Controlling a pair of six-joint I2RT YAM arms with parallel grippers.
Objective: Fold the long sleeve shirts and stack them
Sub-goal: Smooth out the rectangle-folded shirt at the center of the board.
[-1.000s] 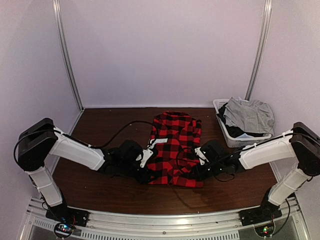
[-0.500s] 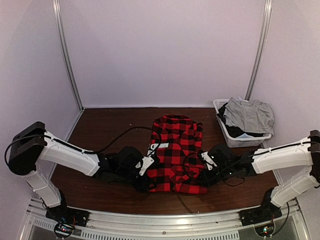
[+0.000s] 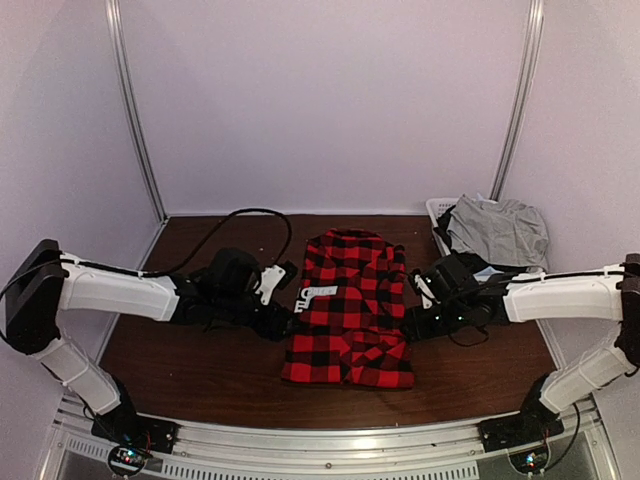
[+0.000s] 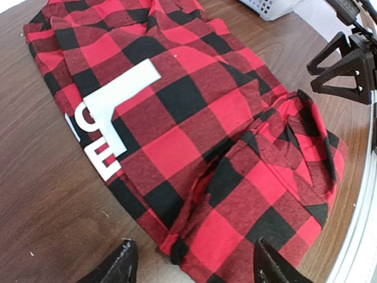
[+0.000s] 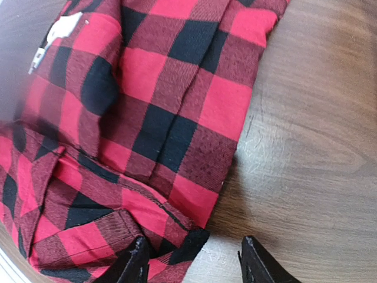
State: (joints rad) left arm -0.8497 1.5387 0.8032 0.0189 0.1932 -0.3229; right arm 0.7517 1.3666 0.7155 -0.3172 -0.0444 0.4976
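A dark brown, wood-grained worktop fills the lower half of the overhead frame. At its centre a red-and-black checked flannel shirt lies flat on the wood, folded into a tall rectangle. Its lower end is wider and somewhat rumpled, and white lettering shows near its left edge. At the right of the frame, towards the back edge, stands a white mesh basket, apart from the shirt and heaped with grey and dark clothes.

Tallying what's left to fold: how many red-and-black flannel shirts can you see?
1: the flannel shirt lies at the middle of the table. The white mesh basket at the far right holds a grey garment over dark fabric; more shirts may be hidden there.
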